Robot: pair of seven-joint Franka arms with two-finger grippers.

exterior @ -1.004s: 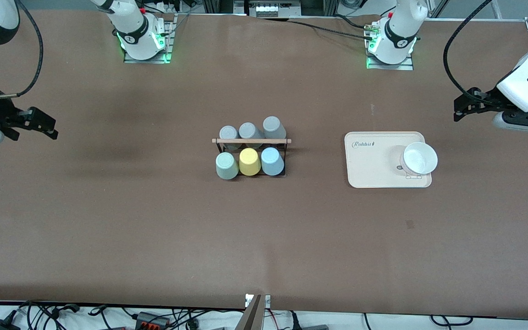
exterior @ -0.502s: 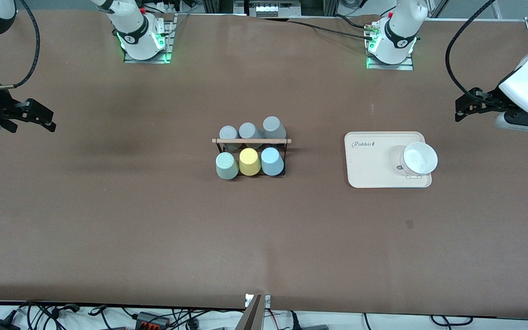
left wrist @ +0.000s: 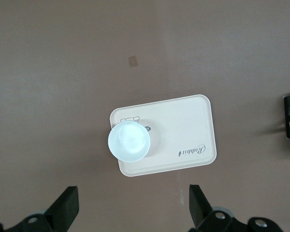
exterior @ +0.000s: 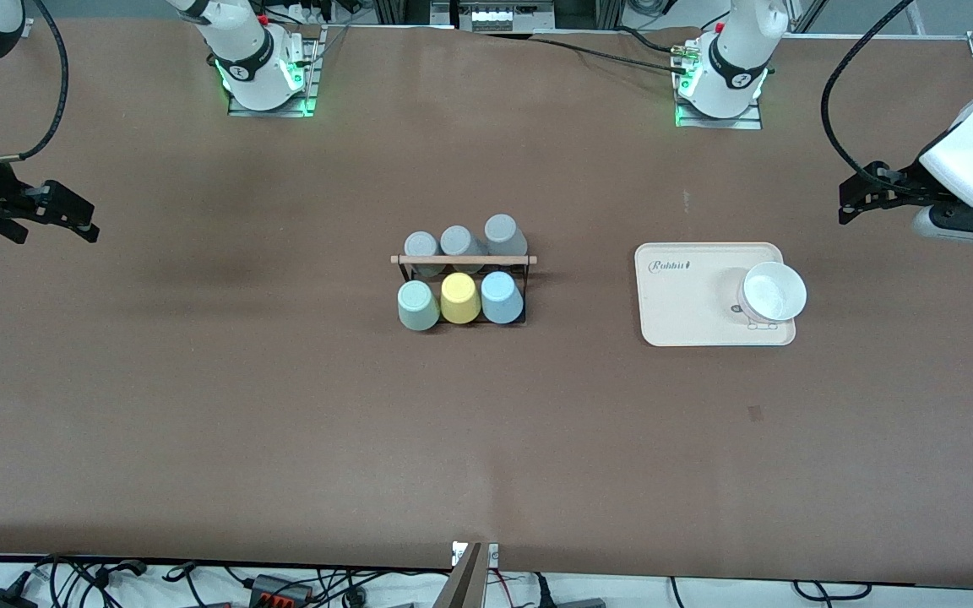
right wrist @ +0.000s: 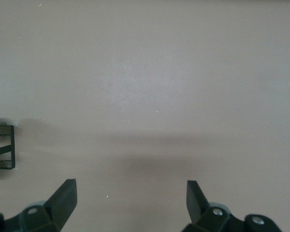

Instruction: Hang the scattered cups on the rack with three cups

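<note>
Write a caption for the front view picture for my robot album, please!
Six cups sit on the rack, a white bowl on the tray; both grippers hang open.

Brown table [exterior: 284,405] with rack [exterior: 463,260], beige tray [exterior: 689,312].

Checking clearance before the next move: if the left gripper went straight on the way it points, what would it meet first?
Probably the beige tray with the white bowl on it: the open left gripper looks down at them, though depth is unclear.
</note>
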